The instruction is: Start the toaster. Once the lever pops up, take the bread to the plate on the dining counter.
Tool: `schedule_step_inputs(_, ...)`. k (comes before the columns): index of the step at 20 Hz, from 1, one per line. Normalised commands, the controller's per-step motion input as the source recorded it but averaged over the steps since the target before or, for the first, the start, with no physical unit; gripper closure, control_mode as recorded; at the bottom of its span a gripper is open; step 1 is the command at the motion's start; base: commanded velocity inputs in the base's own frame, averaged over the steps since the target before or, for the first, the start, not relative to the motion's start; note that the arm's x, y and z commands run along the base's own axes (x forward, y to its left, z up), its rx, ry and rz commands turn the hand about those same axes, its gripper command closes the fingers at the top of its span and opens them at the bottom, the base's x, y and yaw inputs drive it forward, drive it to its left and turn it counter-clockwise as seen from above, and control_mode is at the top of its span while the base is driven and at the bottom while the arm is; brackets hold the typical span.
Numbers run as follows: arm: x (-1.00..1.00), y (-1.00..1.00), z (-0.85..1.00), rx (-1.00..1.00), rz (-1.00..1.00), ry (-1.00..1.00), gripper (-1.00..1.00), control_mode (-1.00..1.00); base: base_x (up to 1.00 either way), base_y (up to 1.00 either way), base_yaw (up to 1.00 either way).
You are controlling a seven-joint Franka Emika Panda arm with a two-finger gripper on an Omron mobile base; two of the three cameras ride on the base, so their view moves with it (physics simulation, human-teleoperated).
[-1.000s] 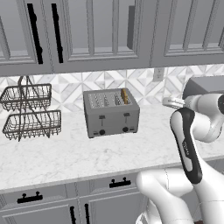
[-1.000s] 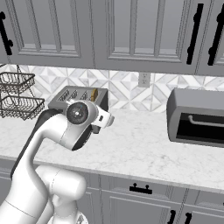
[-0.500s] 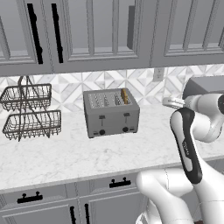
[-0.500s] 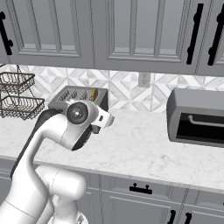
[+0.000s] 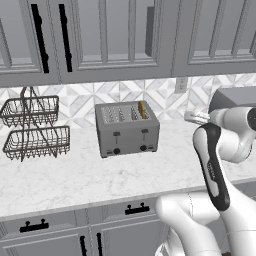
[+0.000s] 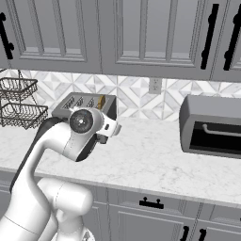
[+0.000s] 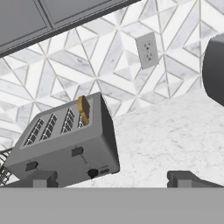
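Toaster (image 5: 127,129) sits on the marble tabletop (image 5: 100,175), back near the patterned tile wall, with its two black levers and knobs facing the front edge. Bread (image 5: 142,110) stands upright in the slot at the toaster's right end, its golden crust poking above the top; from the hand view it shows as an orange slice (image 7: 83,110) rising out of the slot nearest the wall outlet (image 7: 147,50). Both levers sit raised near the top of the front face.

Fingers (image 7: 113,178) are spread wide and released, grasping nothing, with the two dark tips showing at the bottom corners of the hand view and bare marble between them. The hand hangs above the tabletop to the toaster's right, well apart from it, and looks toward the toaster's right front corner.

Open marble runs in front of the toaster all the way to the tabletop's front edge, and a broad clear stretch lies between the toaster and the dark-grey oven (image 6: 212,127) at the far right. A two-tier wire basket (image 5: 33,129) stands to the toaster's left, near it but not touching. Grey upper cabinets (image 5: 100,37) hang above, leaving a band of tile and open air over the toaster's slots. Drawers with black handles run beneath the tabletop's edge.
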Motion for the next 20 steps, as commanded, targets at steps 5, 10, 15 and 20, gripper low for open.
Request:
schedule_step_inputs(5, 0.16, 0.40, 0.12, -0.03, 0.02, 0.00, -1.00, -1.00, 0.00, 0.00, 0.00)
schedule_step_inputs(10, 0.19, 0.31, 0.14, -0.04, 0.04, 0.05, -1.00, -1.00, 0.00, 0.00, 0.00)
schedule_step_inputs(15, 0.26, 0.35, 0.02, -0.10, 0.04, 0.16, -1.00, -1.00, 0.00, 0.00, 0.00)
schedule_step_inputs(20, 0.23, 0.37, 0.01, -0.09, 0.03, 0.10, -1.00, -1.00, 0.00, 0.00, 0.00)
